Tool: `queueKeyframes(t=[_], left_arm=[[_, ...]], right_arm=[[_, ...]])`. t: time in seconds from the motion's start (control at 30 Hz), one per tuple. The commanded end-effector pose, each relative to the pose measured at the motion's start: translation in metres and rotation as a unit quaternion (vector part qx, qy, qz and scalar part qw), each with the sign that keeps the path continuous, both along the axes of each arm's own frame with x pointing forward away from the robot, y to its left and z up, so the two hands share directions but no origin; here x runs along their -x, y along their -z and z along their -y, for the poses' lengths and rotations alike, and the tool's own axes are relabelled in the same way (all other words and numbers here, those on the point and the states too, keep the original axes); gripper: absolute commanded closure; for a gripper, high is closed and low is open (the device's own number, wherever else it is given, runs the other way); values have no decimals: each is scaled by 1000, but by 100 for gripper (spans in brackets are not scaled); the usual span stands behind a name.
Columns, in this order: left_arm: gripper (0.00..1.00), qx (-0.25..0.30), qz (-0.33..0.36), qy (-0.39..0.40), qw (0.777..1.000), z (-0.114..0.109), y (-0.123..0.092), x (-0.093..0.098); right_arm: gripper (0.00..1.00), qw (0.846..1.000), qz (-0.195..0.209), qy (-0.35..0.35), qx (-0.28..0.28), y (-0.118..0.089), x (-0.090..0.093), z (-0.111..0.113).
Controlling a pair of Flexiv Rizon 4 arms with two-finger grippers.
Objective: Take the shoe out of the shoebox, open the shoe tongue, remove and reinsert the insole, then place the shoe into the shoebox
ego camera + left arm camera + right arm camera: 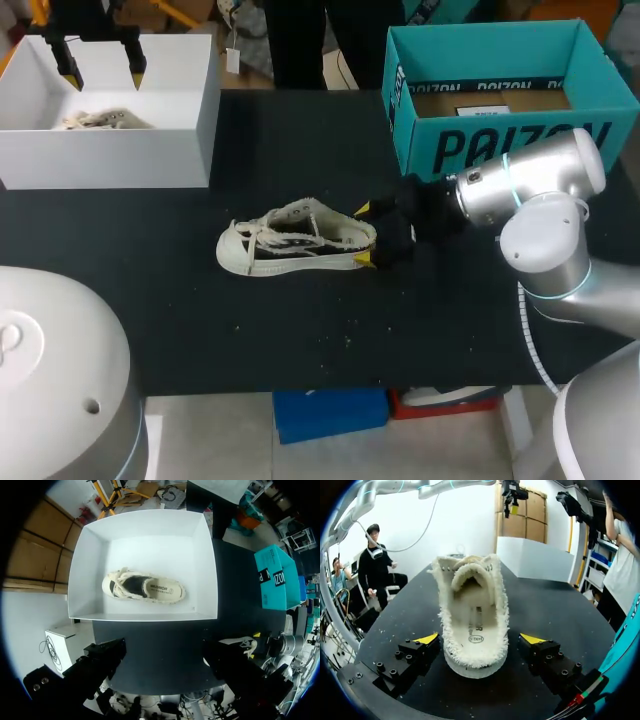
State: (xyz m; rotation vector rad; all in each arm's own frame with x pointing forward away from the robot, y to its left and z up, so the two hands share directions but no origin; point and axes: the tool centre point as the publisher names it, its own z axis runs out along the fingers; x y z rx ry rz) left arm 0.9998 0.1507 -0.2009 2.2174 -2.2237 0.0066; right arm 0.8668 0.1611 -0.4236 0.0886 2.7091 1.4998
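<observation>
Heel of cream frayed canvas shoe (297, 238) sits inside my right gripper (364, 235), fingers parted, ungripped | long axis straight ahead | left gripper (101, 72) parted, well apart

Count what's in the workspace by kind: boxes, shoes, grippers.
Boxes: 2 (white box, teal shoebox)
Shoes: 2 (loose shoe, boxed shoe in the white box)
Grippers: 2 (left gripper, right gripper)
Total: 6
</observation>
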Motion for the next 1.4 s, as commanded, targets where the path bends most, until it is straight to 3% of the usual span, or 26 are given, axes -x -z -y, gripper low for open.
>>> queueKeyframes(t=[0.03, 0.43, 0.47, 0.5, 0.53, 0.8, 1.0, 1.4], left_arm=[[0, -1, -1, -1, 1000, 0, -1, 0], [0, -1, -1, -1, 1000, 0, -1, 0], [0, -1, -1, -1, 1000, 0, -1, 0], [0, -1, -1, -1, 1000, 0, -1, 0], [0, -1, -1, -1, 1000, 0, -1, 0], [0, -1, -1, -1, 1000, 0, -1, 0], [0, -60, 24, -3, 998, 43, -12, 12], [0, -78, 32, 11, 996, 146, -7, 80]], right_arm=[[0, 1000, -1, 0, -4, 6, -2, -5], [0, 1000, -9, -1, -7, 12, -2, -8], [51, 1000, -12, 3, -5, 12, -2, -9], [92, 1000, -15, 7, 0, 13, -2, -9], [100, 1000, -15, 6, -2, 13, -2, -9], [100, 1000, -15, 6, -2, 13, -2, -9], [100, 1000, -15, 6, -2, 13, -2, -9], [100, 1000, -15, 6, -2, 13, -2, -9]])
